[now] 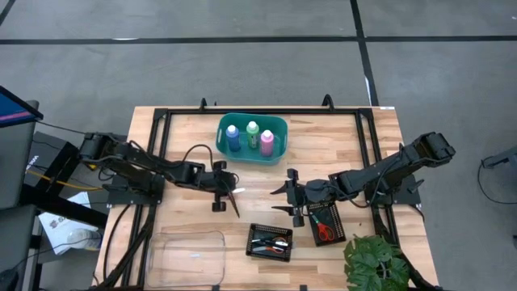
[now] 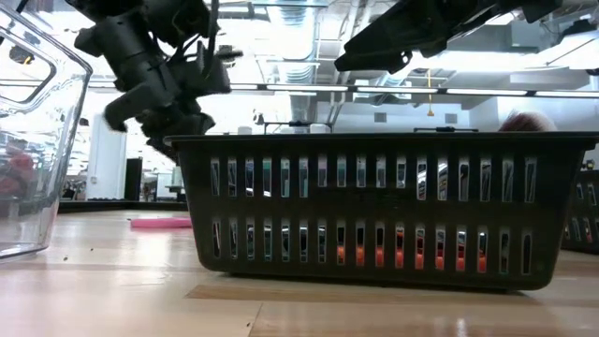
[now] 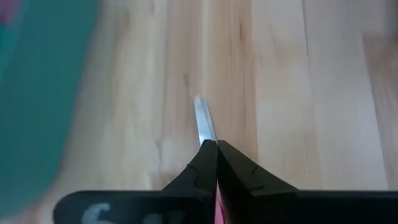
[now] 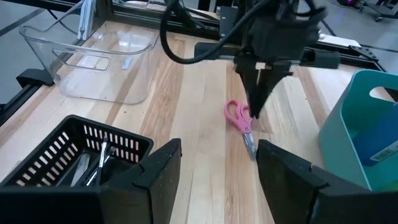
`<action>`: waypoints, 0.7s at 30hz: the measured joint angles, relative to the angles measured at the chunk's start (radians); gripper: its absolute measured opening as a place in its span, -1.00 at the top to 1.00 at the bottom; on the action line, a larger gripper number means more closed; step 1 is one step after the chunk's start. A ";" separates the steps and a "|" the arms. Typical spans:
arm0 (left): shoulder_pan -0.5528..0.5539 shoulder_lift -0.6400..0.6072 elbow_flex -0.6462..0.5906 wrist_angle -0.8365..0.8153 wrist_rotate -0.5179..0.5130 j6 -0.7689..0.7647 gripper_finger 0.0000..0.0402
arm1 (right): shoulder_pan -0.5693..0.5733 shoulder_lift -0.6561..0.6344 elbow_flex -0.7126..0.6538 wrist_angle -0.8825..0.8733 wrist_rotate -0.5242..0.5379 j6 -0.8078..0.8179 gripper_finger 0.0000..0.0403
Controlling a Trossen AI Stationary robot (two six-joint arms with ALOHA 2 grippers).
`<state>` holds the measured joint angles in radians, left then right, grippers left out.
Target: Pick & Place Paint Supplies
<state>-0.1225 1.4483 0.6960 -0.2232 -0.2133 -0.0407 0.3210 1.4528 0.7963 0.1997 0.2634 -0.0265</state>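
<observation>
Pink-handled scissors point(image 4: 238, 118) lie on the wooden table, right of my left gripper's wrist in the high view point(image 1: 237, 192). My left gripper point(image 4: 256, 107) points down and is shut above them. My right gripper point(image 1: 289, 199) is open and empty, hovering right of the scissors, its fingers point(image 4: 161, 168) facing them. Blue point(image 1: 233, 137), green point(image 1: 252, 132) and pink point(image 1: 266, 142) bottles with white caps stand in the teal basket point(image 1: 279, 123). Red-handled scissors point(image 1: 324, 231) lie in the right black mesh tray. Thin dark brushes point(image 4: 93, 165) lie in the other tray. My left gripper hovers above the pink scissors with its two fingers shut and empty, about where the handles meet the blades point(image 4: 247, 124). The fingers come from above, pointing down. The silver blade point(image 3: 203, 121) sticks out past the fingertips. The scissors lie flat at table height point(image 2: 159, 223).
A black mesh tray point(image 1: 271, 241) sits near the front edge, another point(image 1: 335, 217) under my right arm. A clear plastic bin point(image 1: 186, 255) stands at front left, a potted plant point(image 1: 376, 263) at front right. Bare wood lies between the two grippers.
</observation>
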 joint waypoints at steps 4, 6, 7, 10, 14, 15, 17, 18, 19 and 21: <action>0.012 0.018 -0.007 -0.049 0.051 -0.019 0.91 | 0.000 0.000 0.000 -0.002 0.000 0.000 0.03; 0.013 0.034 -0.015 -0.067 0.064 -0.019 0.80 | 0.000 0.000 0.000 -0.003 0.000 0.000 0.03; 0.013 0.045 -0.015 -0.068 0.067 -0.019 0.73 | 0.000 0.000 0.000 -0.003 0.000 0.000 0.03; 0.013 0.066 -0.015 -0.089 0.075 -0.019 0.49 | 0.000 0.000 0.000 -0.006 0.000 0.000 0.03; 0.021 0.089 -0.013 -0.096 0.083 -0.018 0.19 | 0.000 0.000 0.000 -0.008 0.000 0.000 0.03; 0.026 0.094 -0.011 -0.096 0.084 -0.018 0.13 | 0.000 0.000 0.000 -0.008 0.000 0.000 0.03; 0.044 0.110 -0.009 -0.101 0.091 -0.019 0.06 | 0.000 0.000 0.000 -0.008 0.000 0.000 0.03; 0.053 0.118 -0.010 -0.108 0.091 -0.020 0.04 | 0.000 0.000 0.000 -0.009 0.000 0.000 0.03; 0.062 0.128 -0.009 -0.110 0.099 -0.017 0.03 | 0.000 0.000 0.000 -0.009 0.000 0.000 0.03; 0.076 0.143 -0.010 -0.105 0.119 -0.014 0.05 | 0.000 0.000 0.000 -0.009 -0.001 0.000 0.03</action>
<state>-0.0463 1.5912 0.6865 -0.3278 -0.0941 -0.0549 0.3215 1.4528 0.7963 0.1904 0.2626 -0.0265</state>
